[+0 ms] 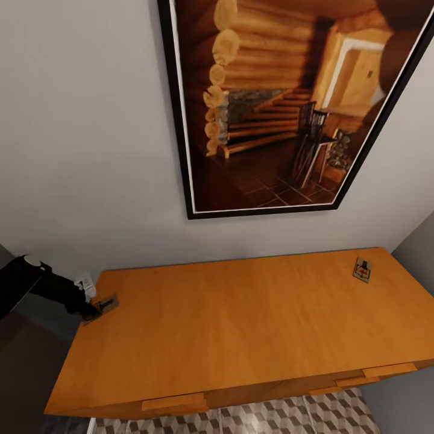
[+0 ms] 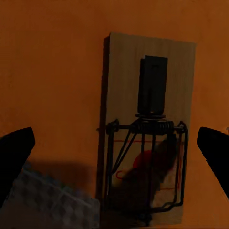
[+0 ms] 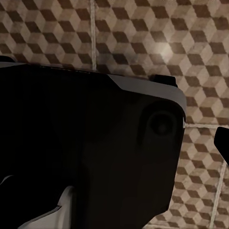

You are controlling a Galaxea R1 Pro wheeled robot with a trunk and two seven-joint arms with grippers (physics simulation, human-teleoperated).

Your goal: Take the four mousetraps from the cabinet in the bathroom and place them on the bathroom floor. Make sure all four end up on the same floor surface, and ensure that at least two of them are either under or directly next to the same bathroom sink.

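mousetrap (image 2: pixel 145 129) between open left gripper (image 2: pixel 114 157) fingers

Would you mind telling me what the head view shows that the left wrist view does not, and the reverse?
Head view alone: the whole cabinet top with its drawer handles, a second mousetrap near its far right corner, the framed cabin picture on the wall, and a strip of cube-patterned floor.

Left wrist view alone: the near trap's spring, wire bar and red mark up close, between the open left gripper fingers.

Both: the mousetrap at the left edge on the orange wood.
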